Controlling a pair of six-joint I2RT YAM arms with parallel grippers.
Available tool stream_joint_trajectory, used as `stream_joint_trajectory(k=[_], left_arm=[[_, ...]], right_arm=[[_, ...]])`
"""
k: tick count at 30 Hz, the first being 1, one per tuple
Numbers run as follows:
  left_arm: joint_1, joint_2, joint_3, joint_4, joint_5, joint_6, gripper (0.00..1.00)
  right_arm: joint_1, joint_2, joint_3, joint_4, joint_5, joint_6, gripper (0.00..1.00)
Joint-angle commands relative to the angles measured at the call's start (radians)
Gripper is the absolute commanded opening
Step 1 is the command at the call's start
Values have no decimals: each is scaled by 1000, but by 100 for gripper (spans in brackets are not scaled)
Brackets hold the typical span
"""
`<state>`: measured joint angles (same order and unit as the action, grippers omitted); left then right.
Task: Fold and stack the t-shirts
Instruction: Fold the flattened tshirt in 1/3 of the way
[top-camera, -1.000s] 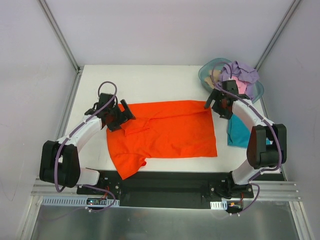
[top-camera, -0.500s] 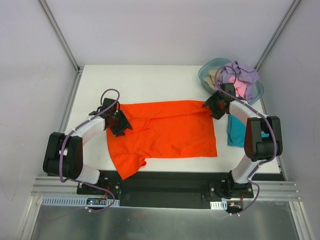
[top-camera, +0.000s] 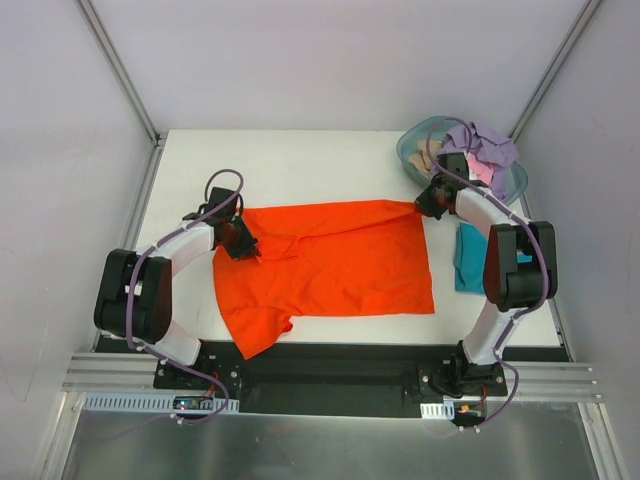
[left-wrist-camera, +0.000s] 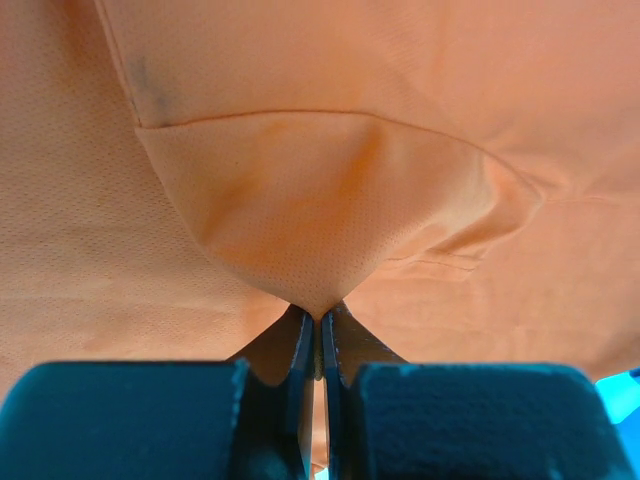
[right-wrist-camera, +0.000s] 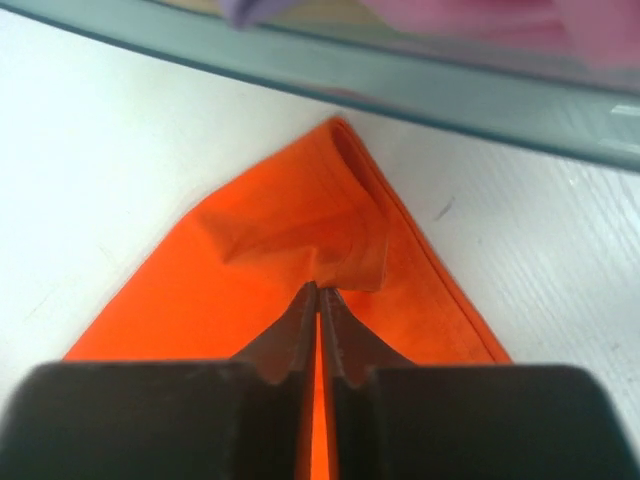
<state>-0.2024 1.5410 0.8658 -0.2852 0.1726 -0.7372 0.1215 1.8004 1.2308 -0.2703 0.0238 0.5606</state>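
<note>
No text, label, brand, number or sign can be read in any of the views; the orange t-shirt (top-camera: 340, 260) is seen as plain cloth; nothing legible is carried by the counter (top-camera: 300, 170).

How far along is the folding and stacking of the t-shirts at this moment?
Done, apparently: a teal t-shirt lies flat, seemingly folded, on the table. In hand: the orange t-shirt lies spread out, with the left gripper shut on its folded-in sleeve and the right gripper on its far right corner. Left: folding it, stacking, then the lavender shirt and pink shirt in the tub.
</note>
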Motion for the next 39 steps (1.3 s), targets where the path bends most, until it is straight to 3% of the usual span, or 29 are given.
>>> stream_joint_trajectory(k=[1,10,16,19,23,33,35,39], left_arm=[[20,-76,35,1,-25,30,0],[24,-156,9,3,-1,27,0],[24,-171,-51,3,30,-5,0],[24,-193,-85,3,28,-17,0],[24,-203,-102,3,33,-21,0],[24,-182,-100,1,44,-22,0],[24,-179,-106,0,44,-31,0],[26,-162,-122,-6,44,-33,0]], right_arm=[[12,8,91,-36,54,-106,1],[69,-32,99,-67,76,-367,1],[84,-45,0,-95,134,-404,1],[87,-56,-22,-122,180,-409,12],[89,-61,-11,-182,217,-410,49],[113,-174,24,-207,133,-465,79],[116,-196,22,-202,98,-481,99],[121,-233,-1,-188,56,-495,99]])
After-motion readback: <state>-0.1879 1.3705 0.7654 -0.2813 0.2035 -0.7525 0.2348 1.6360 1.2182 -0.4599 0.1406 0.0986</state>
